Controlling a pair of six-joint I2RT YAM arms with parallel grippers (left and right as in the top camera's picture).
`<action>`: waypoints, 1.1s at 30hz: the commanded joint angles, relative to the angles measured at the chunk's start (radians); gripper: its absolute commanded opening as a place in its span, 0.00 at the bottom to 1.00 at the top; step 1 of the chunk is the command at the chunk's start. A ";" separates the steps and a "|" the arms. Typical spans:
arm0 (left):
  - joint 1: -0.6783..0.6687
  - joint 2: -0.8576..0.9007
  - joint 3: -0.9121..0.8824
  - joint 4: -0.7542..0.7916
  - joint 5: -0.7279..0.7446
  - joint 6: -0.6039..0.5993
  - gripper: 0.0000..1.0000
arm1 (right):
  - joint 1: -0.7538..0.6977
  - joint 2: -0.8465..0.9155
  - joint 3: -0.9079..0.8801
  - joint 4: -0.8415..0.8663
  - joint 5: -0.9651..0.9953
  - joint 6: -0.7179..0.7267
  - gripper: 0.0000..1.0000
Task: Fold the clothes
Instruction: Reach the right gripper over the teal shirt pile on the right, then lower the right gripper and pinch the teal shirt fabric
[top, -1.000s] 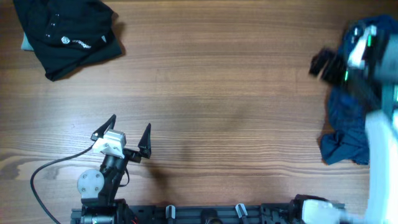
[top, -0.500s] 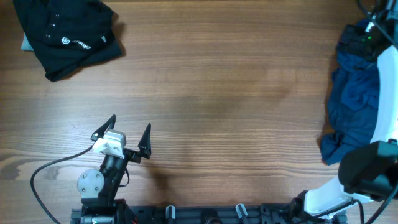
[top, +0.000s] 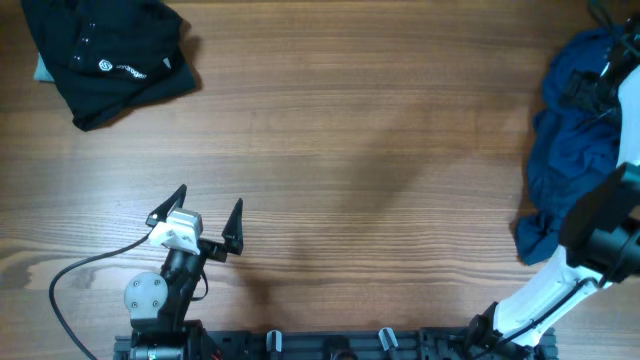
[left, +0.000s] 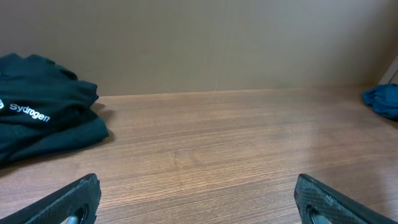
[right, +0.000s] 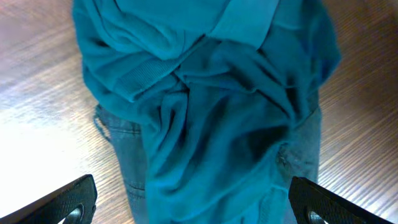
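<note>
the blue clothes (top: 572, 150) lie in a crumpled heap at the far right edge of the wooden table (top: 350, 140), partly running out of the overhead view. in the right wrist view the heap fills the middle, with bare table on both sides. a lighter blue piece (right: 205, 74) is bunched on top, with a flat band of cloth showing near its upper edge. a darker, greyer piece (right: 121, 152) with stitched seams lies under it. that makes at least two garments, and i cannot tell whether more are buried.

the cloth looks soft, light and limp. it should sag and trail when lifted, and the top piece may drag the lower one along. it is not fragile. a better hold is probably an edge, such as the band or a hem, rather than the thick middle of the bunch.

the right claw (right: 199, 202) hangs over the heap, spread wide and pinching nothing. the left claw (top: 208, 205) is also spread wide and empty. it hovers over the near left of the table, well apart from the heap.

one black garment (top: 110, 55) with white lettering lies in the far left corner. there are two arms, with one claw each.
</note>
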 joint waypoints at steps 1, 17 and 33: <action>0.006 -0.007 -0.002 -0.005 -0.010 0.015 1.00 | -0.007 0.048 0.013 -0.002 0.059 -0.011 1.00; 0.006 -0.007 -0.002 -0.005 -0.010 0.015 1.00 | -0.023 0.106 -0.048 0.027 0.065 -0.010 0.98; 0.006 -0.007 -0.002 -0.005 -0.010 0.015 1.00 | -0.026 0.117 -0.060 0.030 0.065 -0.013 0.82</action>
